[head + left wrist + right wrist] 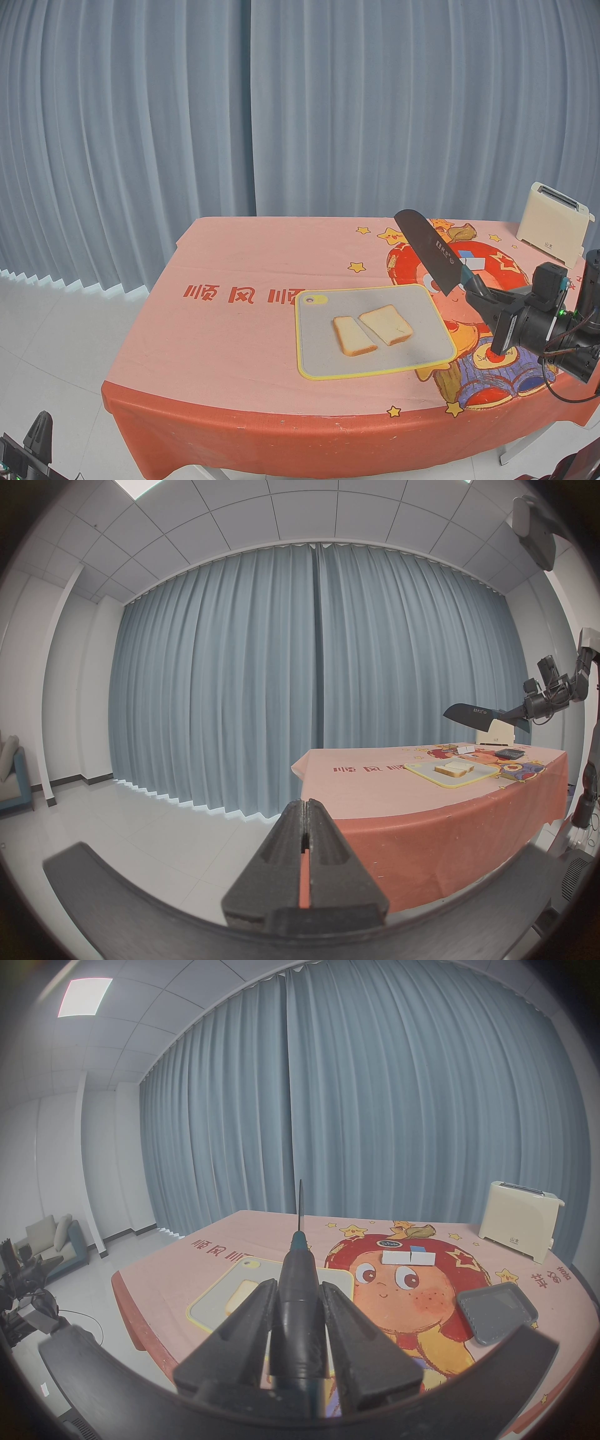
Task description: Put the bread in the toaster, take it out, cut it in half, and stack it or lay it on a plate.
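Your right end effector (484, 297) clamps the knife (431, 250) up beside the cutting board (319, 350) (two bread halves (353, 335) on it); left end effector (305, 836) is closed.

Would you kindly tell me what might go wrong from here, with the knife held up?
The right gripper holds the knife by its handle, blade raised above the table; it might tilt or slip while being put down. The bread halves lie close together on the cutting board, so grasping one may nudge the other.
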